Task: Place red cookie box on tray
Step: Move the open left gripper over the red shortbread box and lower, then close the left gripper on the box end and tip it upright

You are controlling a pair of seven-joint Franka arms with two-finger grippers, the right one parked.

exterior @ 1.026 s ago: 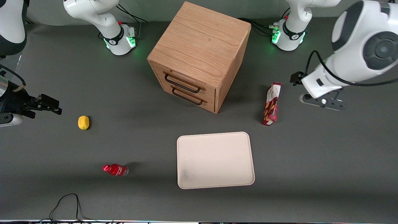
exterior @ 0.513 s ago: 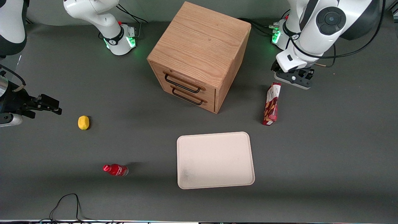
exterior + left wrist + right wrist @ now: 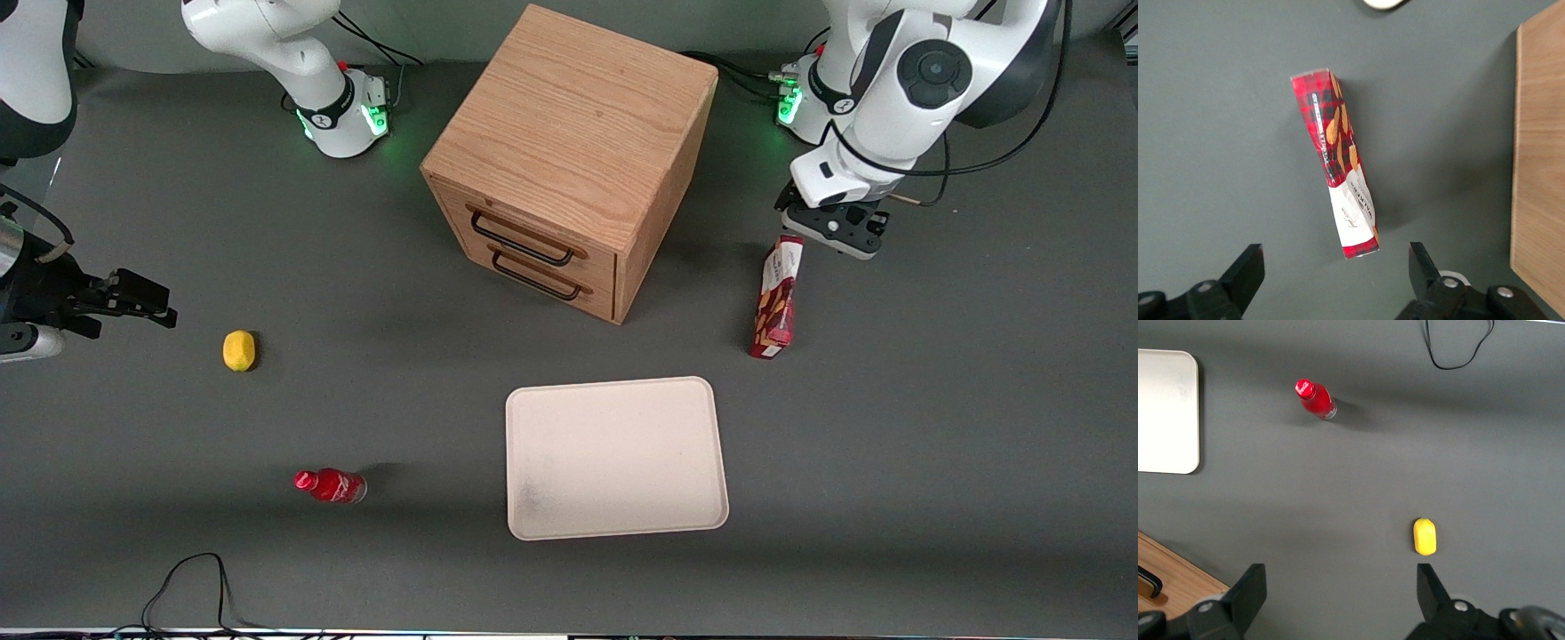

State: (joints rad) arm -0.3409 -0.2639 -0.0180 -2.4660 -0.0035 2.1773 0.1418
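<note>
The red cookie box (image 3: 776, 296) lies flat on the grey bench (image 3: 933, 427), toward the working arm's end, with its white end panel farther from the front camera and its red end pointing toward the tray (image 3: 615, 457). Box and tray are apart, with bare bench between them; the cream-white tray sits nearer the front camera, and nothing lies on it. The left arm's pincer (image 3: 833, 227) hangs above the bench just beside the white end of the box, not touching it. In the wrist view its two dark fingers (image 3: 1245, 272) stand spread wide, released, with the box's white end (image 3: 1355, 217) lying between and ahead of them. The wooden two-drawer cabinet (image 3: 569, 156) stands beside the box, farther from the front camera than the tray. Toward the parked arm's end lie a lemon (image 3: 238, 350) and a small red bottle (image 3: 331, 485).
</note>
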